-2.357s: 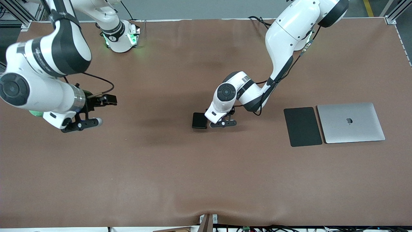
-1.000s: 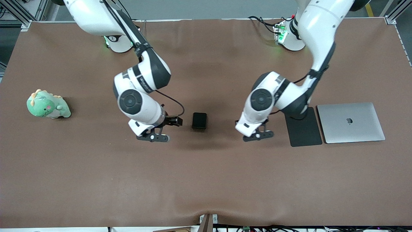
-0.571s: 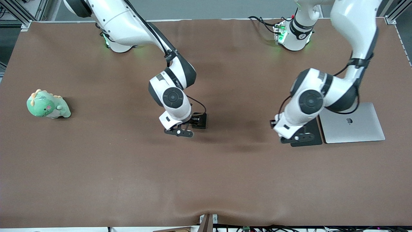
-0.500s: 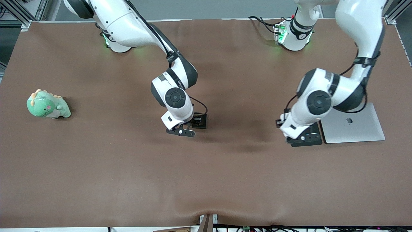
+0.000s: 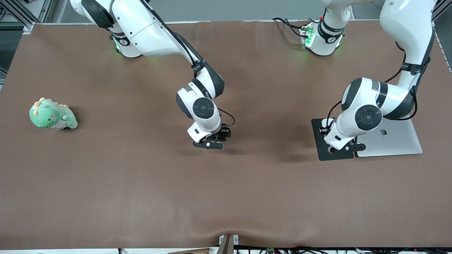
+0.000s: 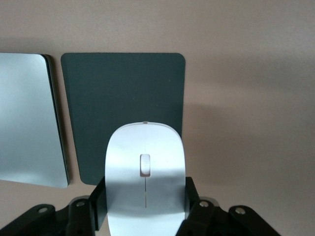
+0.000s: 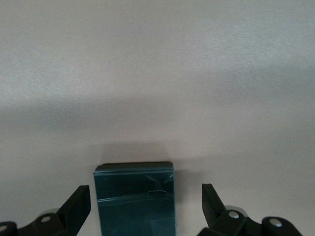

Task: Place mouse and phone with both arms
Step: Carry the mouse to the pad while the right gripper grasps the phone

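Jaws of the left gripper (image 6: 145, 216) clamp the mouse (image 6: 145, 174) over the mouse pad (image 5: 322, 131) beside the laptop (image 5: 399, 141); lowering it comes next. Right gripper (image 7: 145, 209) jaws stand spread astride the phone (image 7: 135, 196) mid-tabletop (image 5: 141, 183), needing descent and closure. A green dinosaur toy (image 5: 51, 114) sits well apart.

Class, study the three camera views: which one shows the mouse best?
The left wrist view: the mouse fills the foreground, buttons and wheel showing, clamped in the left gripper above the mouse pad. In the front view the left arm hides it. The right wrist view shows only the phone.
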{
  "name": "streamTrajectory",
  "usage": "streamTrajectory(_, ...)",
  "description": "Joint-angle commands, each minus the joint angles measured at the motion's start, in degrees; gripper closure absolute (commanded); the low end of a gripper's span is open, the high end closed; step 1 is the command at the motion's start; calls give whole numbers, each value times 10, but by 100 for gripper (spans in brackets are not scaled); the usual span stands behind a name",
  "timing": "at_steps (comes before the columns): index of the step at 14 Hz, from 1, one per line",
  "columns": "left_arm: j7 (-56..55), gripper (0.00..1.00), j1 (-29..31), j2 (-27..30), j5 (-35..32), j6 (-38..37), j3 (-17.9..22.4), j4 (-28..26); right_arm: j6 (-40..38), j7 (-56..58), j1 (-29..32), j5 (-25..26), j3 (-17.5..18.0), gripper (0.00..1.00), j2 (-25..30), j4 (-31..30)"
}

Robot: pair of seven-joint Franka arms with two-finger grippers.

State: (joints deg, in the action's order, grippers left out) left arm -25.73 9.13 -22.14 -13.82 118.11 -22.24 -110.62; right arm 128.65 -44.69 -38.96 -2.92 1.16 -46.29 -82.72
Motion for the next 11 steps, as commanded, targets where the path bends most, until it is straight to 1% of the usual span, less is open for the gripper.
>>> streamTrajectory(1, 27, 46, 38, 3, -10, 50, -9, -35, -3, -9, -11, 13, -5, 0, -32, 43)
streamTrajectory(3, 52, 46, 60, -3, -10, 106, -9, -63, -2, -12, -14, 34, -5, 0, -36, 42)
streamTrajectory(5, 61, 46, 67, -14, -10, 160, -9, -84, -1, -13, -14, 36, -5, 0, -37, 41)
streamTrajectory(9, 64, 46, 78, -32, -12, 200, -9, -96, 0, -18, -16, 33, -5, 0, -42, 39)
streamTrajectory(11, 84, 46, 84, -41, -12, 221, -6, -100, 11, -29, -16, 32, -5, 0, -44, 39)
